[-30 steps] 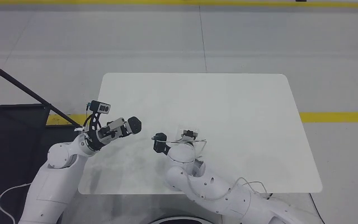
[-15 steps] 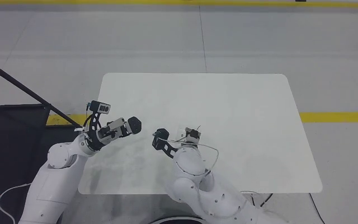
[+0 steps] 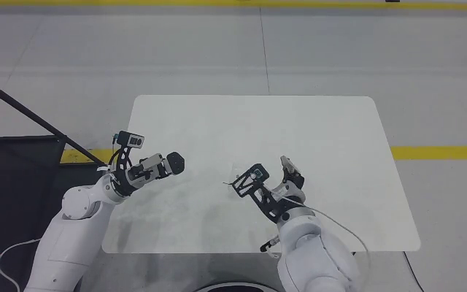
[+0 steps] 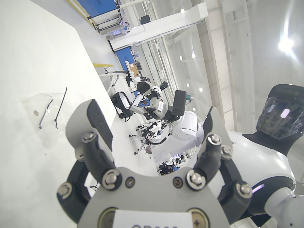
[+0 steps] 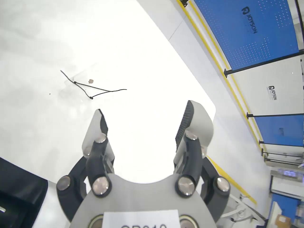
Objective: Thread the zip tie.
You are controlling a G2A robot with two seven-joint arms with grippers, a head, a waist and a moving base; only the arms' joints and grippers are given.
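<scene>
I have the two black zip ties (image 5: 92,87) lying flat on a clear plastic sheet (image 4: 33,103), a little to 9 o'clock of the middle of the white surface (image 3: 328,131) as the top view frames it. From the left wrist they lie side by side. From the right wrist they seem to cross, and I cannot tell which is true. A small brown speck (image 5: 90,81) sits on the sheet just beside them. My right tool (image 5: 144,109) hangs near the ties at their 3 o'clock, fingers spread wide, touching neither. My left tool (image 4: 152,106) sits farther off at their 9 o'clock, raised off the surface, fingers likewise spread wide.
</scene>
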